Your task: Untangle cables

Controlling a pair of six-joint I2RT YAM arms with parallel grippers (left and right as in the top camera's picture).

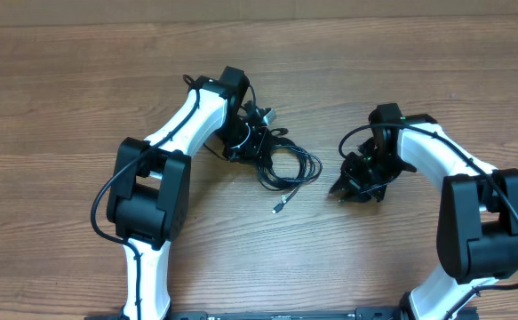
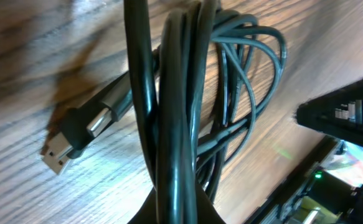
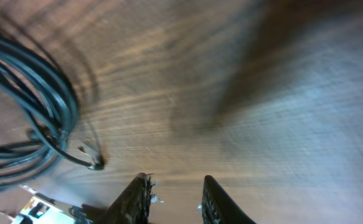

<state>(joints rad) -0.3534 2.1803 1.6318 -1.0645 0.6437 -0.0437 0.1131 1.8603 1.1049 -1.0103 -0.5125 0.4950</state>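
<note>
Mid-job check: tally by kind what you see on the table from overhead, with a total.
Robot arms: 2, the left arm and the right arm
Tangles: 1, the cable bundle
Free plugs: 1, the loose plug end
Total: 4
The separate cords inside the bundle cannot be counted.

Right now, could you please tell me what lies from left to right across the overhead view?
White-and-black left robot arm → looped bundle of thin black cables → black right pincer → white-and-black right robot arm.
</note>
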